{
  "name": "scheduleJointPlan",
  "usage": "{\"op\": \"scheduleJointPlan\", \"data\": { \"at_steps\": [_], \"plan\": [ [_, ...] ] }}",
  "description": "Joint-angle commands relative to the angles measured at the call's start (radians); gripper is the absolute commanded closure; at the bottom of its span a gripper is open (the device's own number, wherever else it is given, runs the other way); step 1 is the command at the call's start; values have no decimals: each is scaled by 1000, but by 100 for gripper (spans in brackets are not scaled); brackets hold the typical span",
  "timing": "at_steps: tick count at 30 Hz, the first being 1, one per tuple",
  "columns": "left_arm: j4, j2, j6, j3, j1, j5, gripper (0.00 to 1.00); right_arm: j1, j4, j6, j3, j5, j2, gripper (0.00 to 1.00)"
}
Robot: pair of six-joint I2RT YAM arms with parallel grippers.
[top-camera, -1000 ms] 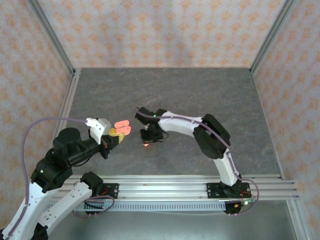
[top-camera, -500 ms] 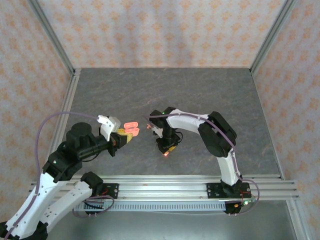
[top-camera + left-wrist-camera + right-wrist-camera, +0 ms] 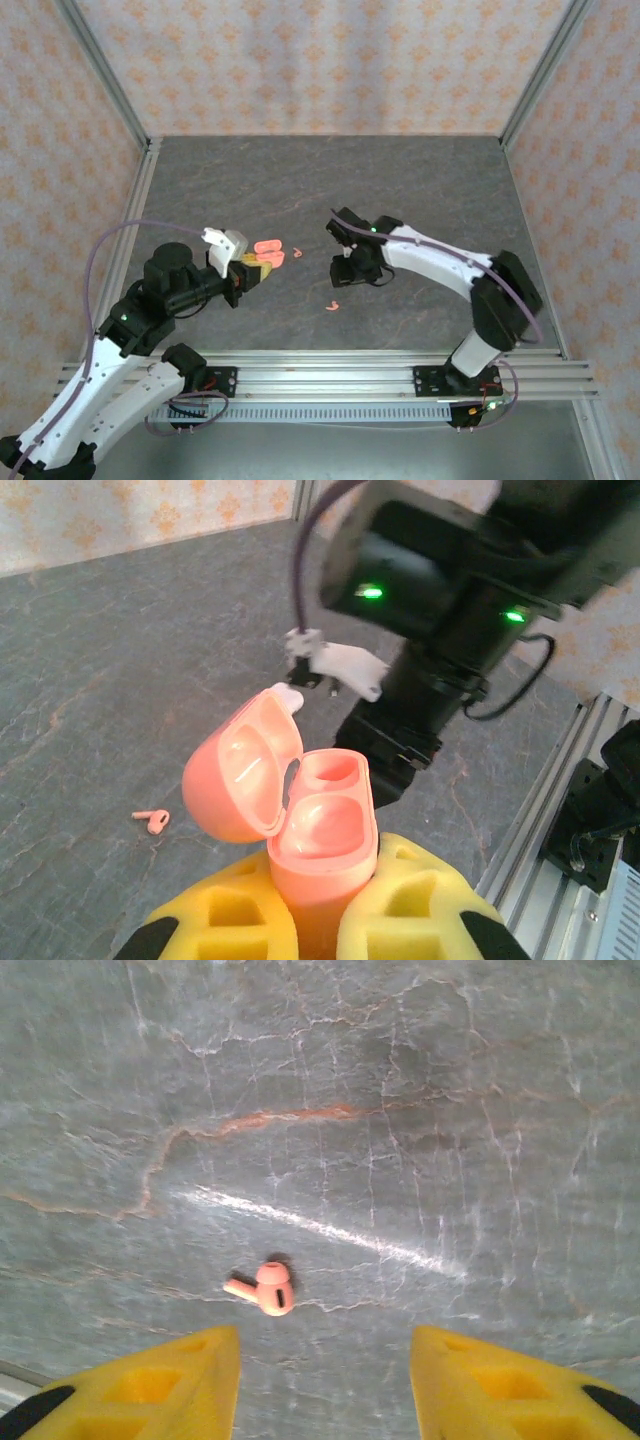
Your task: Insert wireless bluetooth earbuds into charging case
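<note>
We start with the case (image 3: 322,830). It's pink, with its lid (image 3: 245,780) flung open. The left gripper (image 3: 325,880) has it pinched between its yellow pads (image 3: 410,910), and it seems to be held clear of the table (image 3: 420,190). From the left wrist view both wells (image 3: 330,772) look empty to us, though that's our reading, not a certainty. To the right of the case, the right gripper (image 3: 322,1360) has its jaws spread with nothing between them, pointing down at the stone top. And there's our earbud (image 3: 265,1288), a pink one, lying flat on the table. It's to the right of the case and a bit nearer the arm bases (image 3: 455,382). It lies just ahead of the open fingers (image 3: 180,1380), closer to one of them than the other.

So what could go wrong from here? Plenty. The earbud is tiny and rounded, and it sits off-centre to the jaws. If the right gripper drops as it stands, one pad may reach it first and flick it away from the case instead of trapping it. A pinch on the thin stem alone could let the bud swivel, and then it won't line up with its well. Over at the case, the grip is only on the lower body. A push from above could tilt it in the pads or knock the lid shut. And the two arms must work close together by the case, so a wrist could bump it.
</note>
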Motion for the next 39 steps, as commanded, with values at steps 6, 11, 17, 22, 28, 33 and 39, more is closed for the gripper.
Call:
{"op": "scheduleJointPlan", "data": {
  "at_steps": [6,11,17,22,28,33,39],
  "plan": [
    [166,35,12,-73,6,-29,100,64,333,534,-266,100,-135,57],
    [276,63,4,-127,5,-35,100,99,419,593,-308,87,-87,57],
    [355,117,-5,-132,5,12,100,116,524,633,-359,50,-25,58],
    [356,107,29,-133,4,77,100,116,580,658,-401,63,-16,60],
    [363,69,64,-163,4,82,100,117,601,663,-413,58,-3,63],
    [366,74,63,-169,4,81,100,122,590,662,-413,52,-7,63],
    [355,73,71,-171,3,78,100,147,513,657,-385,107,-47,55]
  ]
}}
